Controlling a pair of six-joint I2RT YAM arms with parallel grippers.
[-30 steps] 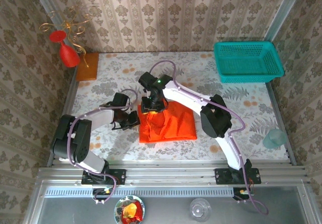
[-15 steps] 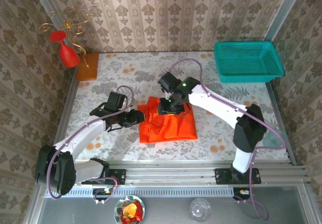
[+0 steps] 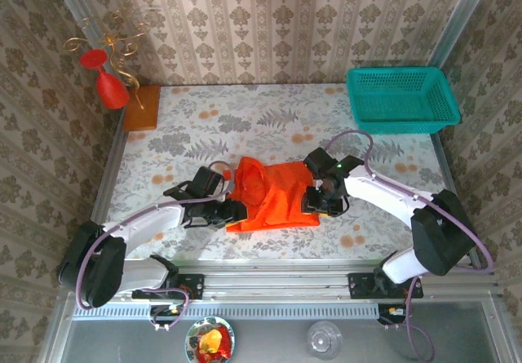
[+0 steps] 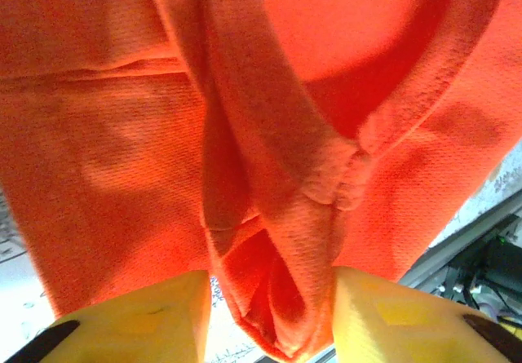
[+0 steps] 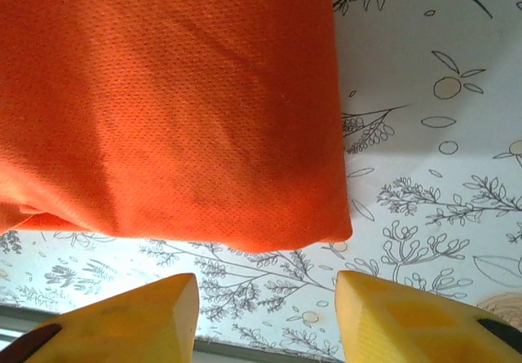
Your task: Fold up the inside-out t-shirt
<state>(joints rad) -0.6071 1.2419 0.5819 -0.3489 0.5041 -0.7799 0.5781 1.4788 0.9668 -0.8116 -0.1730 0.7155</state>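
The inside-out t-shirt (image 3: 277,196) lies folded into a rough orange rectangle in the middle of the table, with a bunched peak at its far left corner. My left gripper (image 3: 234,211) is at the shirt's near left edge. In the left wrist view its yellow jaws (image 4: 269,318) stand apart, with a loose hanging fold of the shirt (image 4: 285,216) between them. My right gripper (image 3: 312,201) sits at the shirt's right edge. In the right wrist view it (image 5: 265,306) is open on bare tablecloth, and the shirt's smooth folded corner (image 5: 179,118) lies just ahead of the fingertips.
A teal basket (image 3: 401,98) stands at the back right. A red goblet ornament (image 3: 110,86) and a wooden block (image 3: 141,107) are at the back left. A clear cup (image 3: 444,224) sits by the right edge. The metal rail (image 3: 277,277) runs along the near edge.
The right gripper swept from the shirt's far left corner across to its right edge. The left gripper moved nearer along the left edge and its jaws parted. The far left corner is now bunched up.
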